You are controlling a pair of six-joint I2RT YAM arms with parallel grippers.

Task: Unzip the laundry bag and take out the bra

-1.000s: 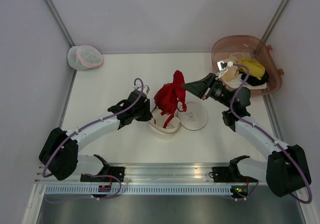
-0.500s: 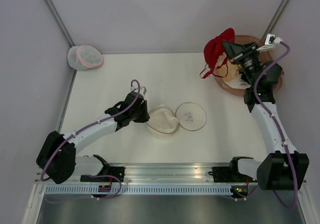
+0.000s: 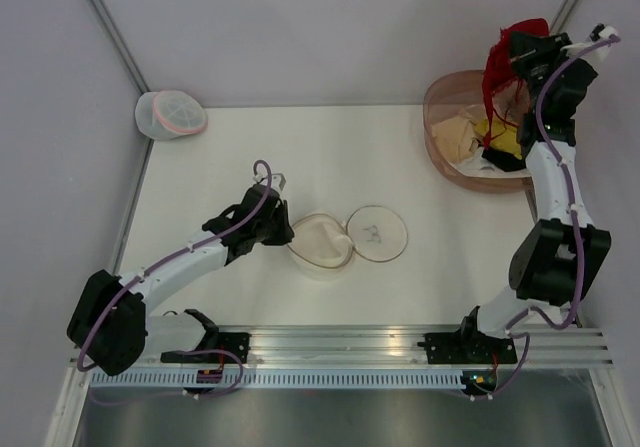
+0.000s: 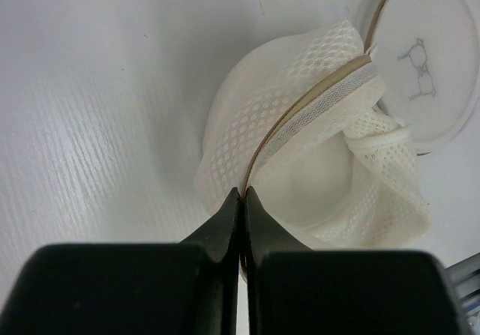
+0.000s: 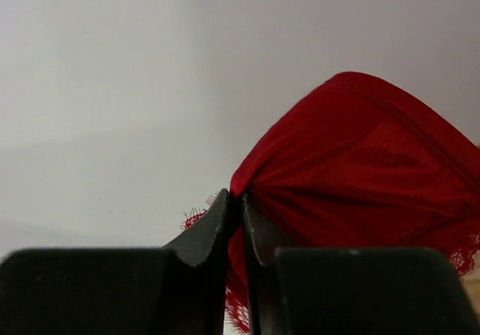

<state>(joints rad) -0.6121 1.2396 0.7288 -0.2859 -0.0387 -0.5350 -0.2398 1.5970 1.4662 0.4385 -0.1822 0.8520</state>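
Note:
The cream mesh laundry bag (image 3: 322, 244) lies open on the table, its lid (image 3: 378, 232) with the black bra outline flipped to the right. It also shows in the left wrist view (image 4: 300, 170), hollow and empty. My left gripper (image 3: 287, 235) is shut on the bag's zipper rim (image 4: 255, 171). My right gripper (image 3: 518, 57) is shut on the red bra (image 3: 503, 55) and holds it high above the pink tub (image 3: 440, 95). The bra (image 5: 360, 170) hangs from the jaws in the right wrist view.
The pink translucent tub at the back right holds beige (image 3: 462, 137), yellow (image 3: 500, 132) and black garments. A whiter round bag with a pink band (image 3: 170, 114) sits at the back left corner. Grey walls close in the table on three sides.
My right gripper lifted the red bra out of the bag, carried it right and up, now over the tub. The left gripper kept hold of the bag's rim.

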